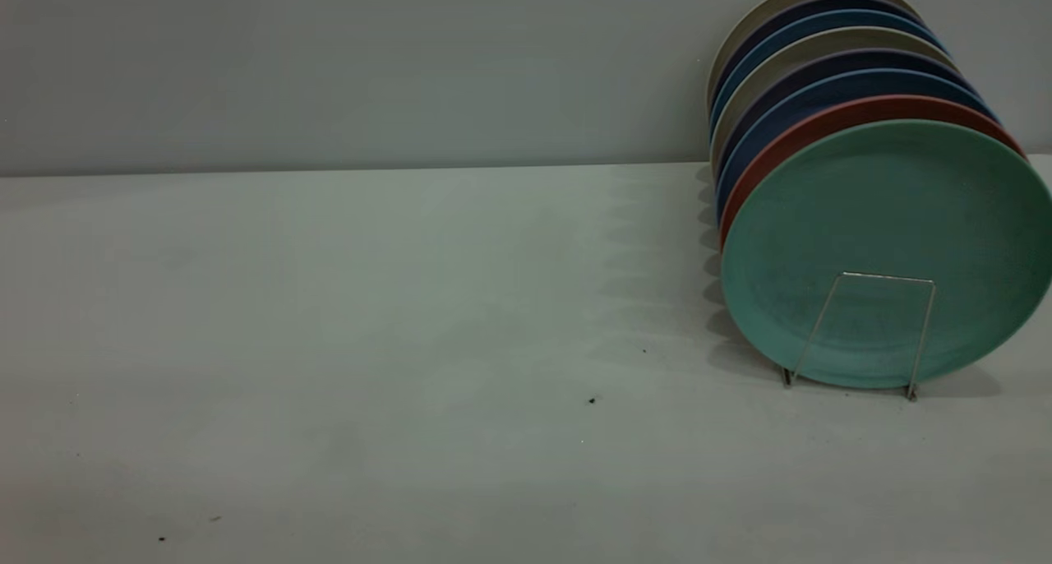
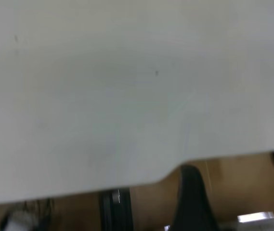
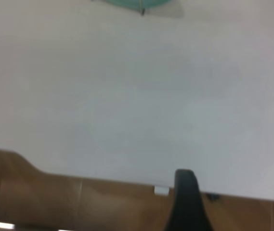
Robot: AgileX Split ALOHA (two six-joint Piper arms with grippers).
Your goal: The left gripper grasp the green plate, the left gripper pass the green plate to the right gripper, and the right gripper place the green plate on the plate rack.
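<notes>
Green plate [image 1: 883, 243] stands on edge in the front slot of the wire plate rack [image 1: 863, 334], propped by the salmon plate [image 1: 789, 141] behind. Left gripper [image 2: 192, 202] and right gripper [image 3: 185, 202] sit back off the table [image 1: 370, 342], holding nothing; can't tell how far open.

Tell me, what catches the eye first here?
A row of plates standing on edge at the table's right side, the green plate in front, with a red one and dark blue ones behind it. A thin wire rack loops up across the green plate's face. No hand is near the plates; only a dark finger shows at the table's edge in the right wrist view.
</notes>
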